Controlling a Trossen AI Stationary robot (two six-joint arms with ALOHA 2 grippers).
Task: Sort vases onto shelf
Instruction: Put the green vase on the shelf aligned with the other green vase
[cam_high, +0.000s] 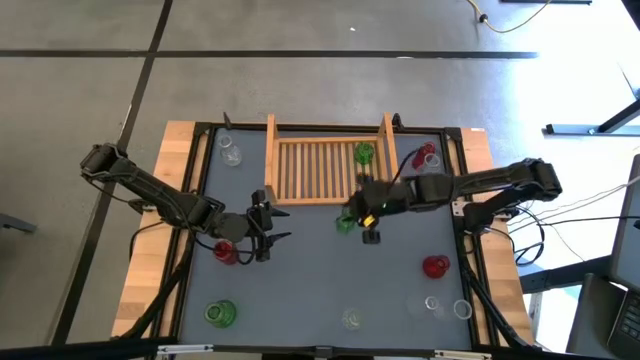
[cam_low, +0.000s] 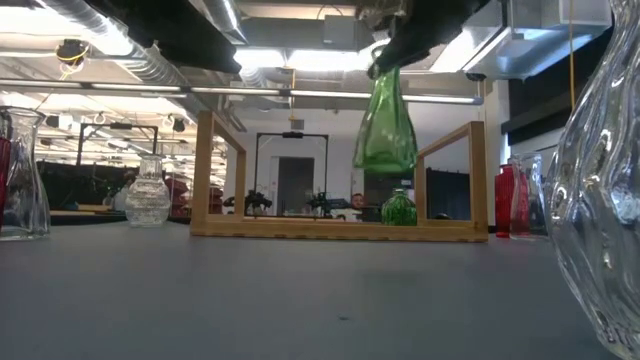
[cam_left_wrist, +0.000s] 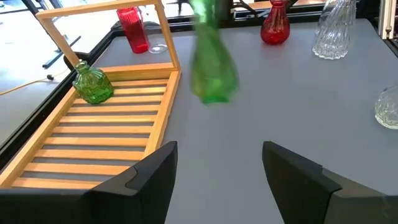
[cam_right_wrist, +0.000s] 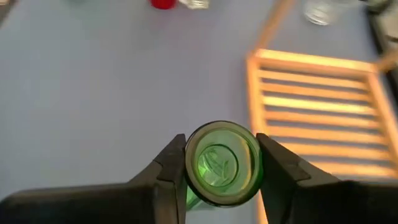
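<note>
My right gripper is shut on a tall green glass vase, which hangs in the air just in front of the wooden shelf's near edge. A small round green vase stands on the shelf's slats at the right end. My left gripper stands open over the table left of the middle, with nothing between its fingers. A red vase stands on the table beside the left arm. My right gripper pinches the green vase's neck just under the mouth rim between its two fingers, one on each side. The fingers slant down from the table's right. The vase hangs below them, nearly upright with its mouth up, and its base is clear of the table.
A clear vase stands left of the shelf and a red one right of it. Another red vase, a green one and clear ones stand toward the near edge. The middle of the mat is bare.
</note>
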